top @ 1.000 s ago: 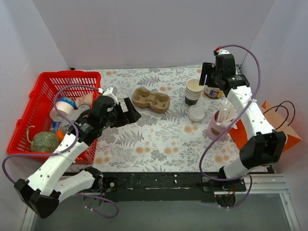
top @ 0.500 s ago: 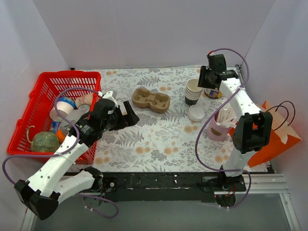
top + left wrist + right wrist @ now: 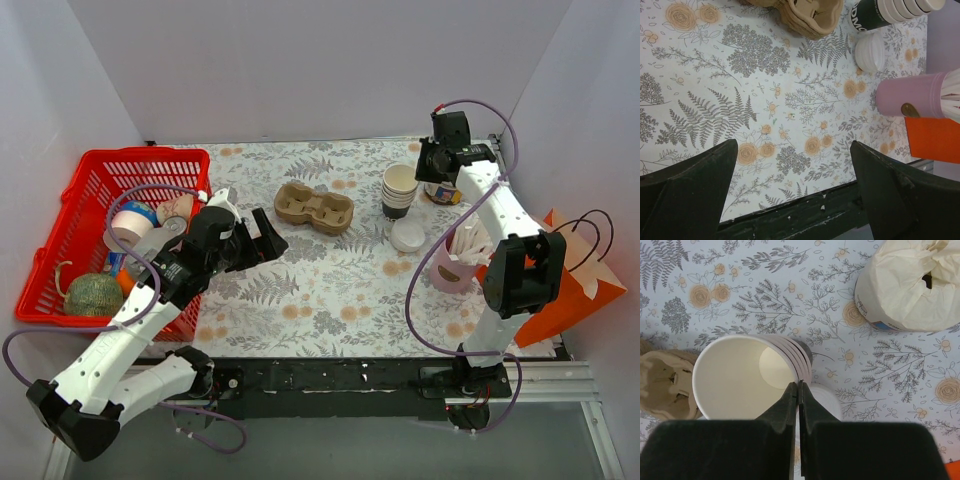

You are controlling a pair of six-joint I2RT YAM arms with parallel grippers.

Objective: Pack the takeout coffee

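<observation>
No lidded takeout coffee shows in any view. A stack of lidless cream cups (image 3: 400,188) (image 3: 742,377) stands at the back right of the flowered table. My right gripper (image 3: 428,163) (image 3: 799,385) hangs over it, jaws shut on the right side of the stack's rim, one finger over the cup's inside and one outside. A small pile of white lids (image 3: 407,235) (image 3: 826,399) (image 3: 870,51) lies just in front of the stack. My left gripper (image 3: 262,236) (image 3: 792,146) hovers wide open over bare tablecloth at left centre, holding nothing.
A brown pulp cup carrier (image 3: 314,208) (image 3: 810,15) lies at the table's middle back. A pink cup of white sticks (image 3: 452,262) (image 3: 912,95) and an orange paper bag (image 3: 560,270) stand at right. A red basket (image 3: 140,155) of odds sits at left. A paper-stuffed tub (image 3: 910,285) stands to the right of the cups.
My right gripper came down a little at the cup stack and closed on its rim. The left arm drifted slightly; its jaws stayed open.
</observation>
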